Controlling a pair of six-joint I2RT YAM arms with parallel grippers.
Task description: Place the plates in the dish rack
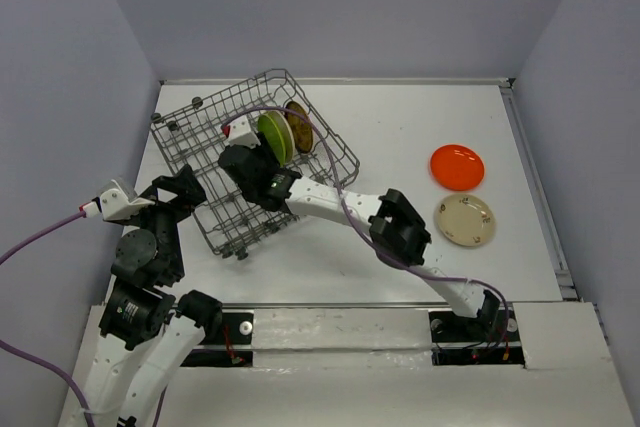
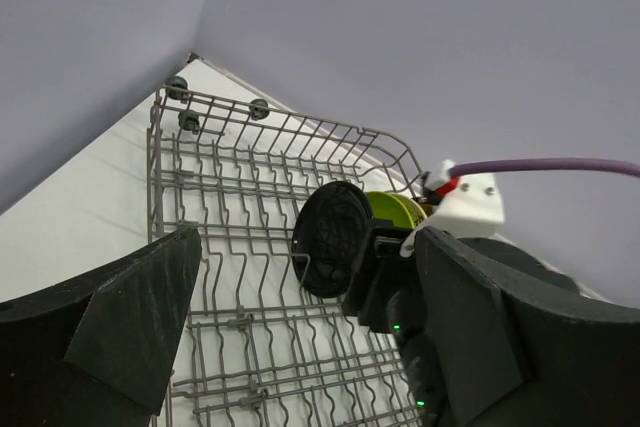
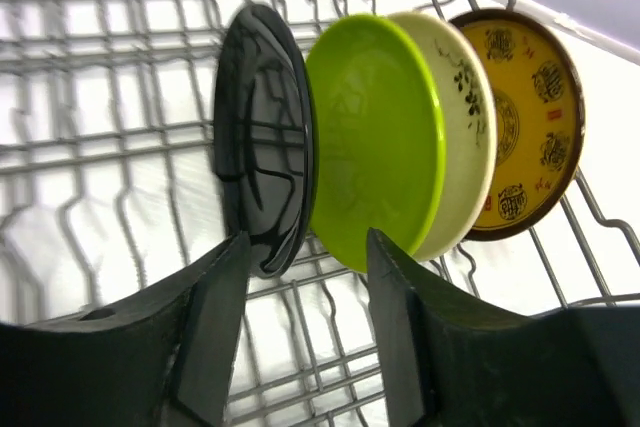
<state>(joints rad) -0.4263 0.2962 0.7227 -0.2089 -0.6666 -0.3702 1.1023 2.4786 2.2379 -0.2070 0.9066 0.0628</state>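
Right gripper (image 3: pixel 305 247) is inside the dish rack (image 1: pixel 215 137), which sits at 10 o'clock from table centre. Its fingers are apart, straddling the lower rim of the black plate (image 3: pixel 262 137) without clamping it. That plate stands on edge between tines. Beside it towards 3 o'clock in the wrist view come the lime green plate (image 3: pixel 375 137), a cream floral plate (image 3: pixel 455 117) and the brown-rimmed yellow patterned plate (image 3: pixel 520 117), packed close and overlapping. Left gripper (image 1: pixel 186 189) is parked at the rack's 8 o'clock edge, fingers wide apart and empty. I'd call this step seat-and-let-go. Back out straight along the plate's plane and keep the 3 o'clock finger (image 3: pixel 400 327) off the green rim, since one nudge could topple the row. The plates are glossy: the black one mirrors the wire, so they're likely slippery. The rack is thin grey wire with wavy tines, so seating is shallow. Left on the table are the orange plate (image 1: pixel 457 166) at 3 o'clock and the beige plate (image 1: pixel 465 220) at 4 o'clock. Both are shallow and lie flat, so the rims look awkward to pinch.
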